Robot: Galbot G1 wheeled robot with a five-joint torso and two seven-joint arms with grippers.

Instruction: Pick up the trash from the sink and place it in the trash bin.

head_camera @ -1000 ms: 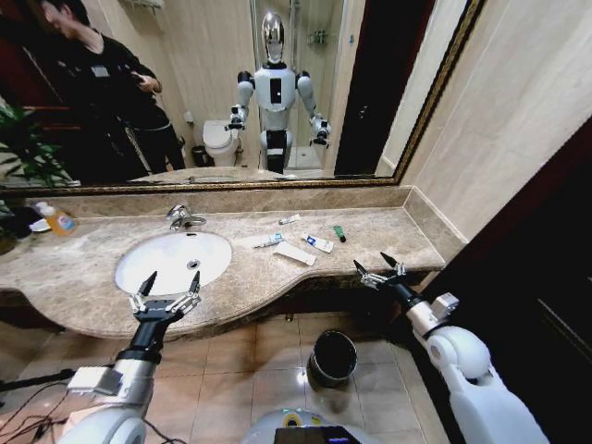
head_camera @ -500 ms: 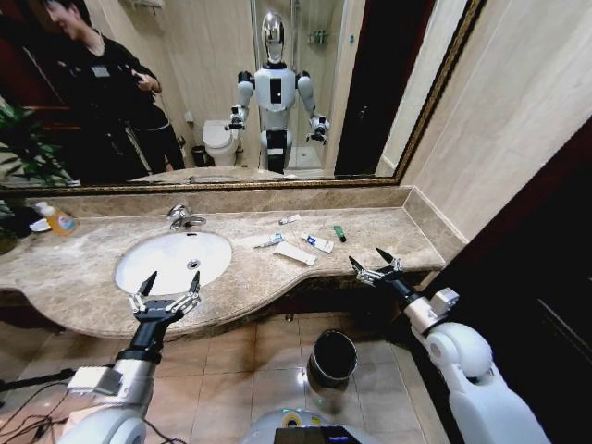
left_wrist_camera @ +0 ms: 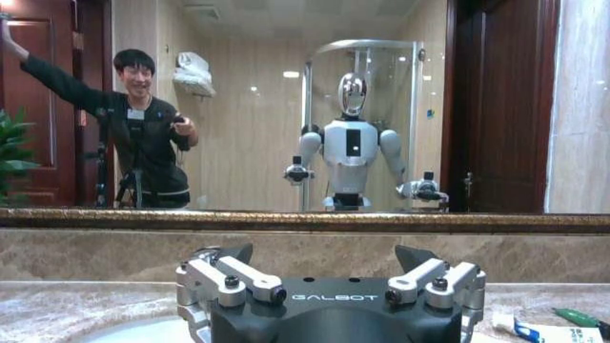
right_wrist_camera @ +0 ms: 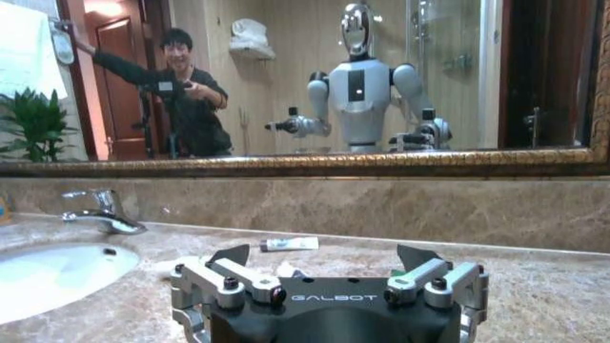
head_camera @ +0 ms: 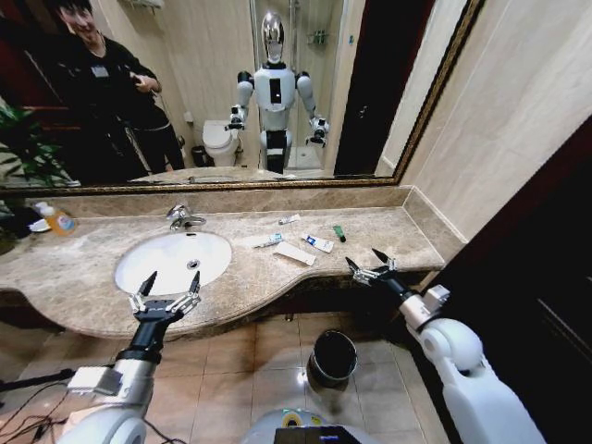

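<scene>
Right gripper (head_camera: pixel 367 267) hovered at the counter's front edge, about 4 o'clock from the trash, fingers spread wide, nothing between them. Left gripper (head_camera: pixel 165 297) sat parked at the 6 o'clock rim of the sink (head_camera: pixel 139 277), fingers also apart and empty.

The trash was not in the basin: it lay on the marble counter (head_camera: pixel 83 287) at roughly 3 o'clock from the sink. Pieces seen: flat white packet (head_camera: pixel 293 253), small tube with blue mark (head_camera: pixel 319 243), tube with green mark (head_camera: pixel 270 241), another small tube (head_camera: pixel 289 219) nearer the back wall, dark green piece (head_camera: pixel 339 234). In the right wrist view one tube (right_wrist_camera: pixel 288 244) lay ahead of the right gripper (right_wrist_camera: pixel 321 270), toward the mirror. The trash bin (head_camera: pixel 333 356) stood on the floor below the counter edge, at 6 o'clock from the trash pile.

Step in hand, judged: reach-in of the right arm toward the nearest piece, nothing picked yet. To do it well:
- pick one piece only; the blue-marked tube and the packet lay just beside each other, so a wide grab risked dragging both.
- come down from above, fingertips straddling the tube's short axis.
- the flat packet looked hardest: thin, flush on the stone, likely to slide; better pinched at an edge.
- lift clear of the counter lip before swinging down to the bin.

Orange soap bottle (head_camera: pixel 58 219) at the sink's 10 o'clock was not trash.
</scene>
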